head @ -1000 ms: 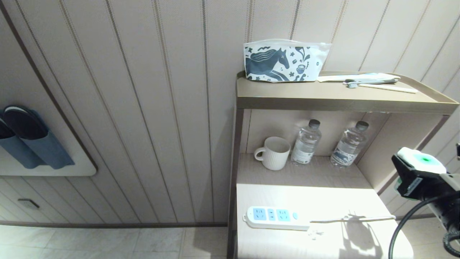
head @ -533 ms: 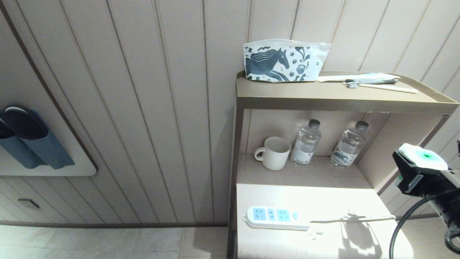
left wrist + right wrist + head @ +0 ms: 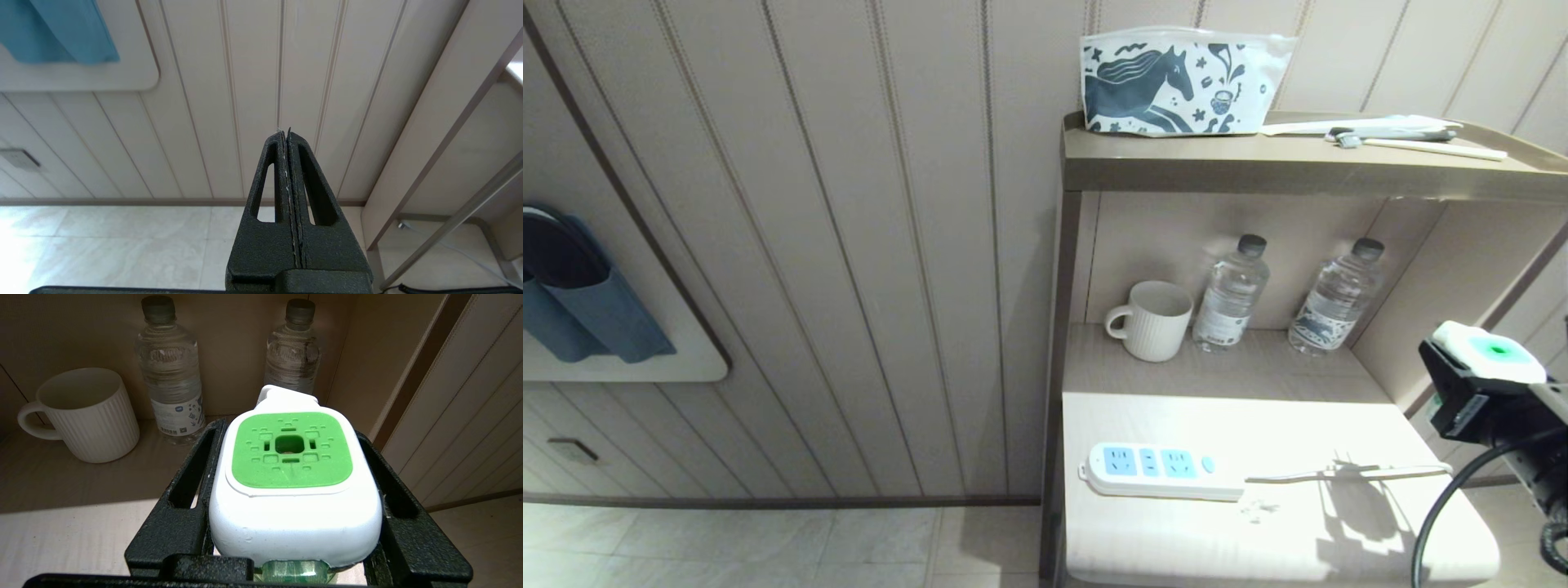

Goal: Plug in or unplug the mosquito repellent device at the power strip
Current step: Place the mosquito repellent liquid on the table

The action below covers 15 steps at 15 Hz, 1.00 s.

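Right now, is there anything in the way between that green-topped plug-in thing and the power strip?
Nothing visible. The right gripper holds the device off the table's right edge; the strip lies bare at the front left, with only its cord trailing right.

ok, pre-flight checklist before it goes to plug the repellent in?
1. Grip: right gripper shut on the mosquito repellent device, a finger on each side of its white head. ok
2. Sockets: all three blue faces of the power strip show nothing plugged in. ok
3. Alignment: device is off beyond the table's right edge, not above the strip. not ok
4. Plug pins: hidden from every view. cannot tell
5. Cord: runs right from the strip, away from the sockets. ok
6. Left gripper: shut, out near the wall panels, away from the strip. ok
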### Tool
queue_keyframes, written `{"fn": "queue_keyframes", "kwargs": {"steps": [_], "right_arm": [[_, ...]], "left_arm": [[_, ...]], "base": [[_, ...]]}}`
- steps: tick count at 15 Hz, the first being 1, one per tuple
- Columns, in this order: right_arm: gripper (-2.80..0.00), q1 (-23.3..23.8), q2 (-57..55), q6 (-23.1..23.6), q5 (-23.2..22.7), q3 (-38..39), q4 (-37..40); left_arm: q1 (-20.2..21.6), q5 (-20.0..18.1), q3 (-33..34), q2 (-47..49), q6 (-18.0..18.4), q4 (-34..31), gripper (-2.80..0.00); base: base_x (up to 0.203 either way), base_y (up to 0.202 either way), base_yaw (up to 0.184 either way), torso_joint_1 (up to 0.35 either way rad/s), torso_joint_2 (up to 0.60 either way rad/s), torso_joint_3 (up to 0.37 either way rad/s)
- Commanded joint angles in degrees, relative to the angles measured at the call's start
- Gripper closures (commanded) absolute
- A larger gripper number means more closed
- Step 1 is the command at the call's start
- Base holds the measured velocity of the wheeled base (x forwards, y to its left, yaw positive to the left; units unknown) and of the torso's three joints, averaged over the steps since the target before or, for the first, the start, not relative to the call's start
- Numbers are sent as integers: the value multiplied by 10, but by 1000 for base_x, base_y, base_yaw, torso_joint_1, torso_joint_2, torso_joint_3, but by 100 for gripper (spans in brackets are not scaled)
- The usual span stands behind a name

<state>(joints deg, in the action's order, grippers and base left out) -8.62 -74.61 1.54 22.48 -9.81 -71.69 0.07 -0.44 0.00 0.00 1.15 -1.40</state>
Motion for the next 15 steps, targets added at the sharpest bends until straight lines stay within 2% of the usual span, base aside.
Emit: {"fn": "queue_keyframes", "kwargs": {"steps": [1, 9, 15], "right_arm": [[0, -1, 12, 0, 2, -5, -3], [0, 1, 13, 0, 2, -13, -2], [0, 5, -26, -19, -1, -36, -5]], "left_arm": [[0, 0, 0, 1, 0, 0, 0], [0, 0, 0, 1, 0, 0, 0], [0, 0, 0, 1, 0, 0, 0]], "base": [[0, 0, 0, -231, 531, 292], [0, 0, 0, -216, 508, 293], [0, 0, 0, -45, 122, 75]]}}
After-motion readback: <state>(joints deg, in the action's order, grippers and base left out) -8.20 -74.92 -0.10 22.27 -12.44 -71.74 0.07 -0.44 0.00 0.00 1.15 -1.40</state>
